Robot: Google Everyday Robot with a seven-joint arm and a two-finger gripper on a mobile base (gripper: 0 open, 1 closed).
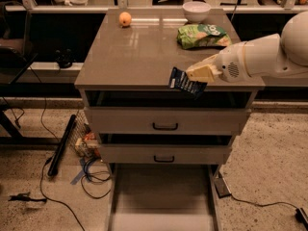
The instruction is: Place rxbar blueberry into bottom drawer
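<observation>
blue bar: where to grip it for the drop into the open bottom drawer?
By its upper long edge, near the middle, across the flat faces, from the right, as the gripper at the cabinet's front edge holds it now. The bar is thin and flat, and its lower edge hangs clear.

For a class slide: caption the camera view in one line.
Gripper holds the rxbar blueberry at the front edge of the cabinet top, above the open bottom drawer.

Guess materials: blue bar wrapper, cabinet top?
rxbar blueberry, pinched by the gripper over the cabinet's front edge: probably thin plastic film, slight sheen. Cabinet top: smooth laminate or painted board, semi-gloss; reflections streak its far end.
</observation>
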